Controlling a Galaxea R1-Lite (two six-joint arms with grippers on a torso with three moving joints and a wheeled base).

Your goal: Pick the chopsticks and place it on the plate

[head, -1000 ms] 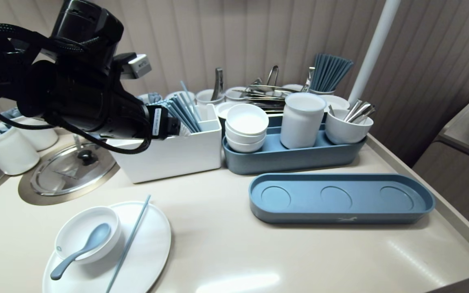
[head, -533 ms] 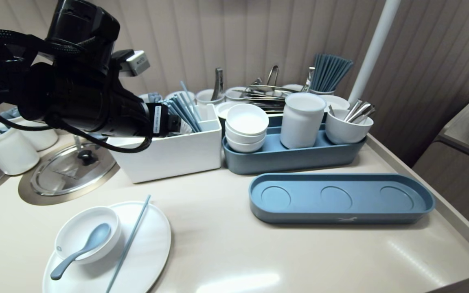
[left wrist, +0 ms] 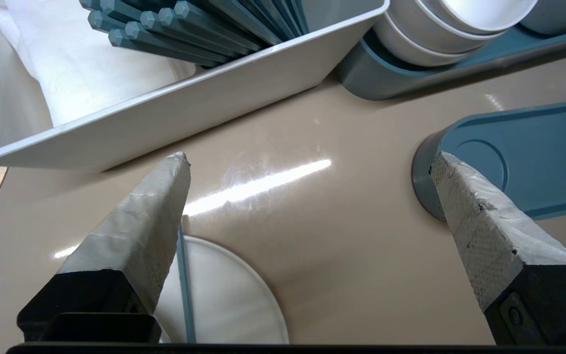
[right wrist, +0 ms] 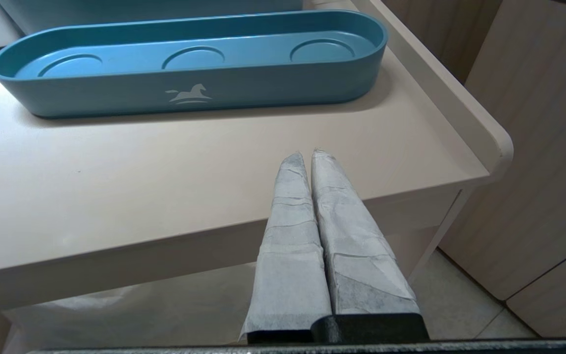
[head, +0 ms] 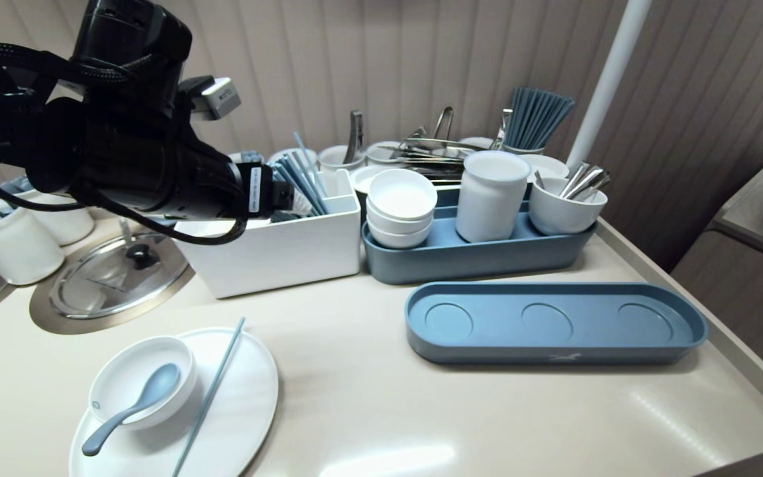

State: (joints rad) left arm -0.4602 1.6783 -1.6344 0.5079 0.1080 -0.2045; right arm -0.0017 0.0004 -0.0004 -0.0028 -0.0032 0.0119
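I am hovering my left gripper [left wrist: 307,162] above the white box [left wrist: 189,113], close to the bundle of blue chopsticks [left wrist: 189,24] leaning inside it. Its fingers [left wrist: 150,231] are standing wide apart and gripping nothing. My right gripper [right wrist: 307,153] is hanging off the front edge of the counter [head: 368,411] near its right corner, fingers pressed together and empty.

Markings: the empty blue tray [right wrist: 116,93] is carrying a white horse emblem [right wrist: 188,93] on its front wall, with no wording. A white sticker [head: 256,192] on my left wrist is showing print too small to read.

Count: the empty blue tray is showing three round recesses. The second blue tray [head: 461,262] behind it is holding three stacked white bowls [head: 400,218], one white jar [head: 491,195] and one cup [head: 563,209] of metal cutlery. The one plate [head: 249,397] is carrying one bowl [head: 126,374] with one blue spoon [head: 136,404] in it, and one loose chopstick [head: 212,387] beside it. The boxed chopsticks are overlapping too much to count.
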